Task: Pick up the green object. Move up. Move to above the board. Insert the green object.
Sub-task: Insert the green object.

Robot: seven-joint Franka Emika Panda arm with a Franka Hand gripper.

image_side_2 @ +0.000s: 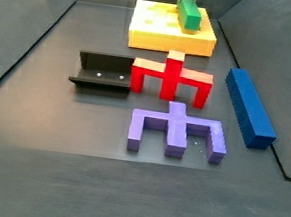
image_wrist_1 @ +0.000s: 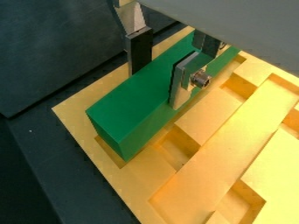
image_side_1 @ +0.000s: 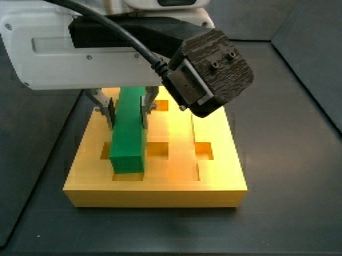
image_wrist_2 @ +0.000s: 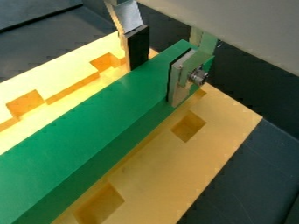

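In this wrist view the gripper [image_wrist_2: 162,61] straddles the green object [image_wrist_2: 100,144], a long green bar running lengthwise across the frame. One silver finger [image_wrist_2: 181,80] lies flat against the bar's near side (a round screw head shows on it), while the dark pad [image_wrist_2: 135,45] of the opposite finger stands at the bar's far side. The bar lies over the yellow board [image_wrist_2: 222,140], whose square holes [image_wrist_2: 186,129] show on both sides of it.
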